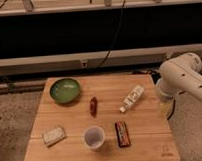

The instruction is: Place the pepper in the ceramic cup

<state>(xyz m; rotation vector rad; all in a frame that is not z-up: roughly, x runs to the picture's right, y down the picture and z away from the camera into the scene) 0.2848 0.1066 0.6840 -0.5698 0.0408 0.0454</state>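
Note:
The pepper, small, dark red and glossy, lies on the wooden table near its middle. The ceramic cup, pale, round and without a handle, stands upright near the front edge, just in front of the pepper. It looks empty. My white arm hangs past the table's right edge, well to the right of both. My gripper itself shows in the camera view, beneath the arm's links.
A wide green bowl sits at the back left. A white bottle lies on its side right of the pepper. A dark bar with red-orange markings lies right of the cup. A pale sponge-like block sits at the front left.

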